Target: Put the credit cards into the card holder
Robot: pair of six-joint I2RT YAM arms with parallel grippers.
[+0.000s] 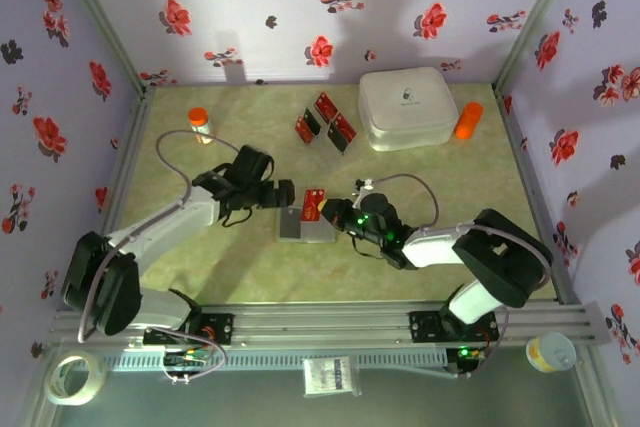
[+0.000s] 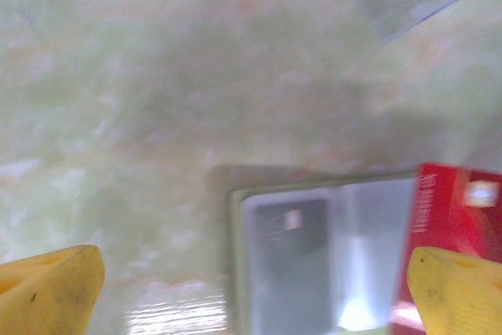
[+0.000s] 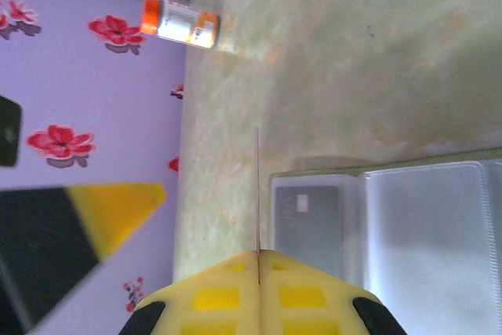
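Pinching a credit card [image 3: 257, 186] edge-on, right gripper [image 3: 259, 253] (jaws closed) above card holder [image 3: 392, 225].

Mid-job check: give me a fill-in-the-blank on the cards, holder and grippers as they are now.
The right gripper is shut on a ___ credit card. The left gripper is ___, holding nothing. The card holder lies unfolded, its ___ inside facing up. ___ loose cards lie left of the white box.
Missing: red; open; grey; five.
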